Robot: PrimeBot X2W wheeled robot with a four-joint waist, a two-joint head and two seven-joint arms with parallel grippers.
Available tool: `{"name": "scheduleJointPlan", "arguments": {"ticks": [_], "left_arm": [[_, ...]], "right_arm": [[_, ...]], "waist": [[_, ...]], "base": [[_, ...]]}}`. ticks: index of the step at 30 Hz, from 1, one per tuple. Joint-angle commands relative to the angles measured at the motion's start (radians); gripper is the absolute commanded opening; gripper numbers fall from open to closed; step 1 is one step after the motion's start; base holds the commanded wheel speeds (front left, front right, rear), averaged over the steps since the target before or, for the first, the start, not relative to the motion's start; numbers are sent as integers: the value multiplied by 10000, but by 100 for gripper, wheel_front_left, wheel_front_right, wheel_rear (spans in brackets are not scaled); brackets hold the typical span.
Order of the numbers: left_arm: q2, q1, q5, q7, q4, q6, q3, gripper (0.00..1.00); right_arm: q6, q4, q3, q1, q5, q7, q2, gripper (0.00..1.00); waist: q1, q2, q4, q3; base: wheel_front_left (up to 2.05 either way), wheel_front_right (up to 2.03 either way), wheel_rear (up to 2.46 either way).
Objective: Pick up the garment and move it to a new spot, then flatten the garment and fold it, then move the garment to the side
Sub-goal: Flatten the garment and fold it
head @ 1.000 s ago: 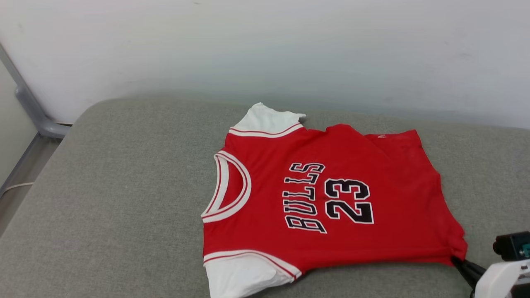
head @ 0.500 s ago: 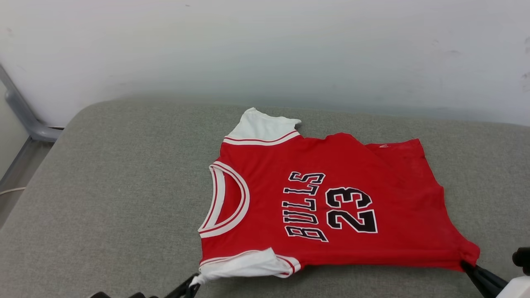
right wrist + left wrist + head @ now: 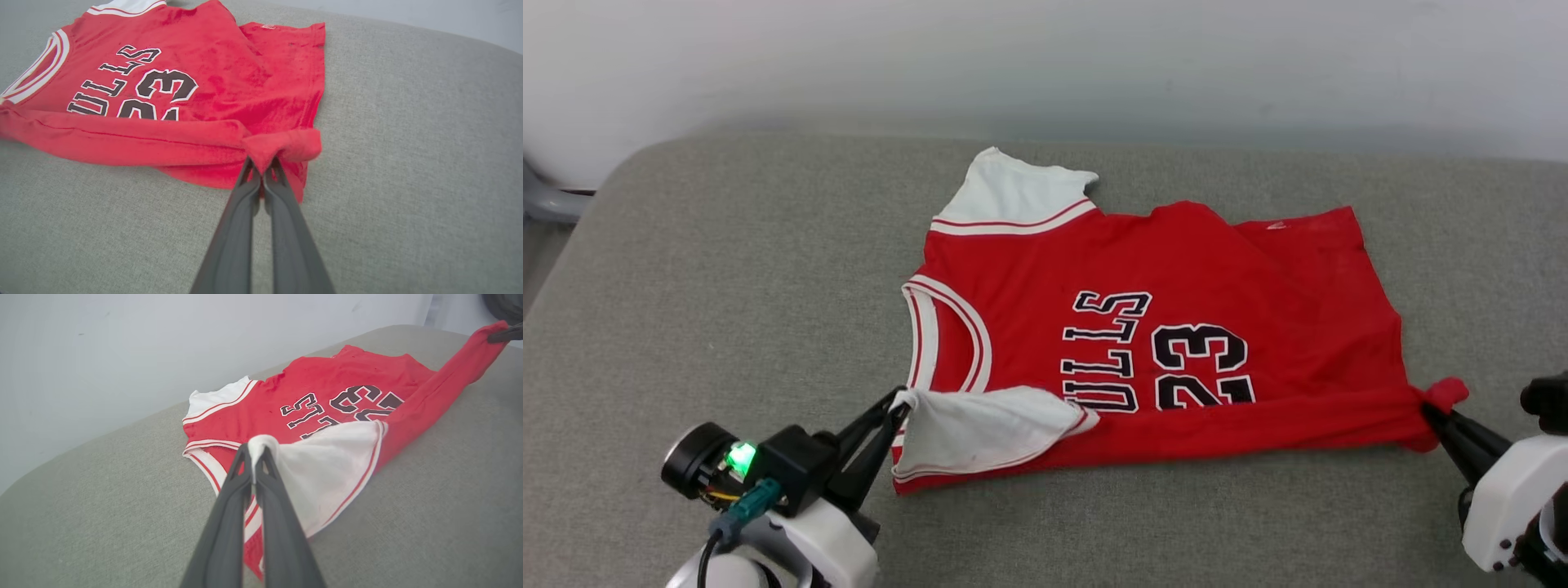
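1. Red jersey lies face up on grey cushion, collar to the left.
2. Left hand pinched on near white sleeve, which is turned up over the lettering.
3. Right hand clamped on near hem corner; near edge raised and rolled inward.

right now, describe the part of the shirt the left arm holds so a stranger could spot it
On the grey cushion lies a red jersey. At its near edge a white sleeve is folded onto the red front, pinched in the left jaws. The other white sleeve lies flat.
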Motion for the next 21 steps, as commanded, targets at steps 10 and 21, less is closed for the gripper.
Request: {"name": "scheduleJointPlan", "arguments": {"ticks": [10, 21], "left_arm": [[-320, -2139, 215, -148, 1723, -408, -122, 0], [-860, -3528, 403, -314, 3875, -644, -799, 0]], "right_arm": [[-15, 1018, 469, -2047, -716, 698, 266, 0], [-15, 2382, 1252, -3193, -972, 798, 383, 0]], "waist": [[-2, -1, -120, 1409], [-2, -1, -4, 1841]], "base": [[0, 0, 0], [0, 0, 0]]}}
